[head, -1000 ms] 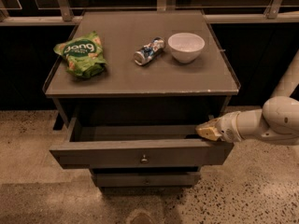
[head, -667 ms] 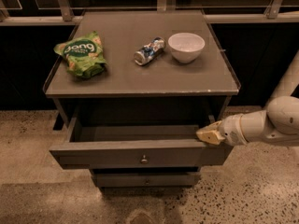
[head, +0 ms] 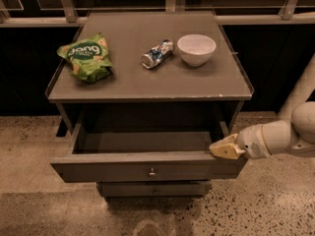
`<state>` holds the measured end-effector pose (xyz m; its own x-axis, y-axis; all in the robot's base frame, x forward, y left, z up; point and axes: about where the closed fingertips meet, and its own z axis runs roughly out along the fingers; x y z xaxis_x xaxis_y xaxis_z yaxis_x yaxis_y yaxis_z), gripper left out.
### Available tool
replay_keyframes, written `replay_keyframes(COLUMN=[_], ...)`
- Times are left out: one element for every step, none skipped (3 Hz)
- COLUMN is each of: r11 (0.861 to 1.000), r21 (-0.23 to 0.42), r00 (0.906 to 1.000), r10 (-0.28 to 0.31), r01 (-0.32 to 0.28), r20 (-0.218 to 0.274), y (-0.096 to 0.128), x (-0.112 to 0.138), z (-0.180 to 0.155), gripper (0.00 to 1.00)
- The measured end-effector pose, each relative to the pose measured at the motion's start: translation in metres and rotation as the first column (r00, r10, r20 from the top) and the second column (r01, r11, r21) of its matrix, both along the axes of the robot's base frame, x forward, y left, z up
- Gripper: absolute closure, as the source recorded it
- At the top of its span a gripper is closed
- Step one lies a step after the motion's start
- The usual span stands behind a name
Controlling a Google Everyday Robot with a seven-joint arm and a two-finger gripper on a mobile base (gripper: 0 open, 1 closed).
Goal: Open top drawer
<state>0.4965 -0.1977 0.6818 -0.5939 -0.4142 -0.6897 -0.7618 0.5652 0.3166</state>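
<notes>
On the desk (head: 147,85) lie a green bag (head: 84,57), a crushed can (head: 157,53) and a white bowl (head: 196,49). Below, the top drawer (head: 123,170) stands pulled out and hides most of a lower drawer (head: 153,190). The end effector (head: 222,149) is at its right corner; it is closed.

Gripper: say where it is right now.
In the camera view the gripper sits low on the right, at the right end of the open top drawer's front edge, below the tabletop.
</notes>
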Motion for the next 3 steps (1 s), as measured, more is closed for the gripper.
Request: replay_keyframes(r11=[0.999, 1.000, 1.000], r21=[0.023, 0.010, 0.006], r00=[0.9993, 0.9794, 0.9775], r10=[0.030, 0.015, 0.023], r01=[-0.031, -0.017, -0.025], r20=[0.024, 0.201, 0.210], y=[-0.004, -0.011, -0.010], x=[-0.005, 0.024, 0.025], z=[0.020, 0.069, 0.069], gripper=[1.00, 1.00, 0.81])
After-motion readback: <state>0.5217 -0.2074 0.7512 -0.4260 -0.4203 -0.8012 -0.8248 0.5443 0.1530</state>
